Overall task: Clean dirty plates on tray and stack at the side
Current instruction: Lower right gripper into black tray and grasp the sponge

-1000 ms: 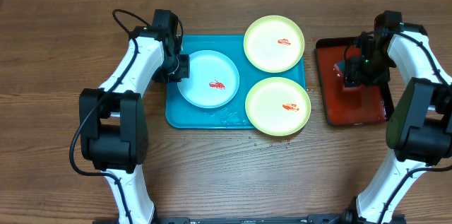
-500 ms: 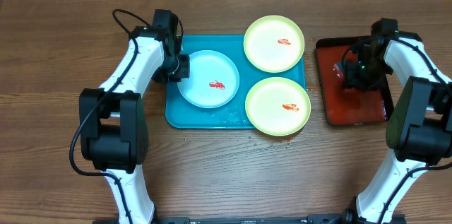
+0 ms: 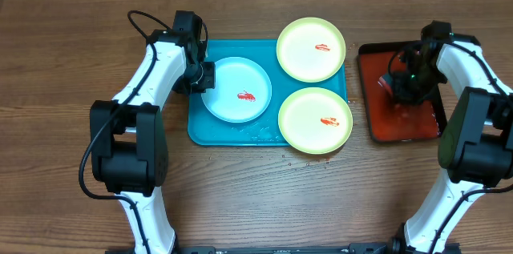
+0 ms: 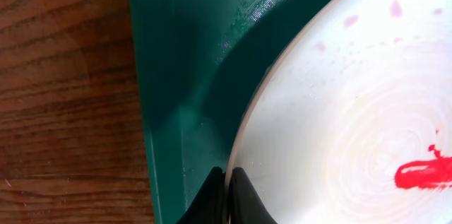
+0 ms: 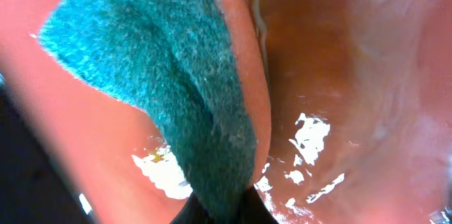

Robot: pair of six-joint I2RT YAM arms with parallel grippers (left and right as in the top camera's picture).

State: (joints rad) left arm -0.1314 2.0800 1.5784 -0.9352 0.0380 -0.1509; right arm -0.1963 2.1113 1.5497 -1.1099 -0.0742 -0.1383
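Right pincer (image 5: 212, 213) is clamped shut on one end of the green scrub pad (image 5: 169, 90), low over the wet red tray (image 3: 405, 122). Left pincer (image 4: 226, 197) is pinching the left rim of the pale blue plate (image 3: 228, 82). That plate sits in the teal tray (image 3: 196, 130) next to the far yellow-green plate (image 3: 311, 54) and the near yellow-green plate (image 3: 315, 110), and all three have a red smear in the middle.

My take on the next bit: let go of the pad in the red tray and grip it afresh first, then bring it across and put its flat face on the blue plate's smear, not the pinched edge. Small circles and light pressure, so the plate doesn't twist out of the left grip.

Pose-wise, the left arm reaches forward along the tray's left side with its wrist turned in toward the plate. The right arm is stretched out, wrist bent down over the red tray.
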